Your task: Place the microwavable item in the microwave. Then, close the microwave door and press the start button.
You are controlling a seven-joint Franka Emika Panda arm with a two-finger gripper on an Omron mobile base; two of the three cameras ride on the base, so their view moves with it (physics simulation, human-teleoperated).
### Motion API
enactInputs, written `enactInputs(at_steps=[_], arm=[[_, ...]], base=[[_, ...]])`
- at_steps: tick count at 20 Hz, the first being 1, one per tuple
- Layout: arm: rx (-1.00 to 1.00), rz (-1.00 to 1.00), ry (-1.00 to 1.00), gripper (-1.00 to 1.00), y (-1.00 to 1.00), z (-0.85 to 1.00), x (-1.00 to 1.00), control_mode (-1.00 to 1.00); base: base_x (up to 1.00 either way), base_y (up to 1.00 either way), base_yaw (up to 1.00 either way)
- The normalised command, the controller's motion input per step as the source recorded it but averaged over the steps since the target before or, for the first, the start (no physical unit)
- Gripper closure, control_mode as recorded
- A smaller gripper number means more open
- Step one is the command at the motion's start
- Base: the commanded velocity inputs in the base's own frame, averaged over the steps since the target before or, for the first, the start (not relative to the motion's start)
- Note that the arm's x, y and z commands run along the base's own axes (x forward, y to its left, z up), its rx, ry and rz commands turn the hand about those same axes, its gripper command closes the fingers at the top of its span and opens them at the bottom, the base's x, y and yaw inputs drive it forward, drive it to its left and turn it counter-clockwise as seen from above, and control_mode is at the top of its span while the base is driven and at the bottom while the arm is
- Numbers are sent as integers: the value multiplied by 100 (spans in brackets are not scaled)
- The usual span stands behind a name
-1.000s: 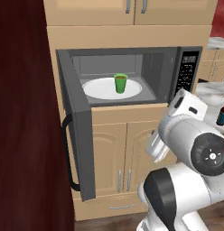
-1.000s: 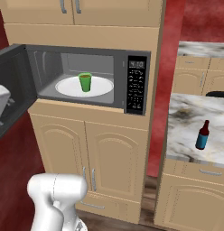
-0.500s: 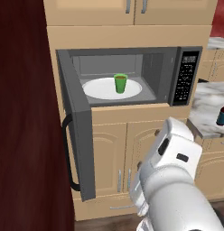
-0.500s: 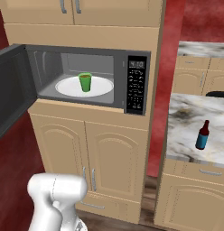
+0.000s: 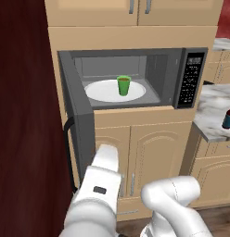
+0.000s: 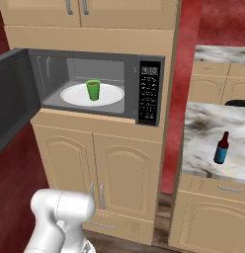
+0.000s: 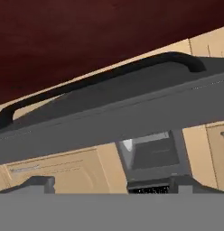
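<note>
The green cup (image 5: 124, 85) (image 6: 93, 90) stands upright on the white plate (image 5: 100, 92) inside the microwave (image 5: 170, 69) (image 6: 50, 71). The microwave door (image 5: 82, 132) (image 6: 11, 108) is swung wide open to the left, its black bar handle (image 5: 67, 152) on the outer side. In the hand view the door's grey edge (image 7: 109, 119) and handle (image 7: 100, 76) run across close ahead. My gripper (image 7: 111, 186) is open and empty, its fingertips (image 7: 38, 182) wide apart. My white hand (image 5: 105, 159) sits low, just beside the door's lower edge.
The black keypad panel (image 5: 190, 78) (image 6: 148, 93) is on the microwave's right. Beige cabinet doors (image 5: 144, 152) (image 6: 95, 163) lie below. A dark bottle with a blue label (image 6: 222, 148) (image 5: 228, 115) stands on the marble counter (image 6: 203, 143) to the right. A dark red wall (image 5: 24, 115) is left.
My arm has swung from the right side across and down to the left, bringing the hand to the open door's lower edge. Cup and door have not moved.
</note>
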Motion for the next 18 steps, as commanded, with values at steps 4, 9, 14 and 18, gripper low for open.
enactInputs(at_steps=[4,9,14,18], arm=[[-14,0,3,-100,100,-64,80,-100],[-14,0,0,-100,100,-60,79,-100],[-8,0,0,-100,53,-51,94,-100],[-1,-6,8,-100,-1,-31,100,-100]], base=[[0,0,0],[0,0,0],[0,0,0],[0,0,0]])
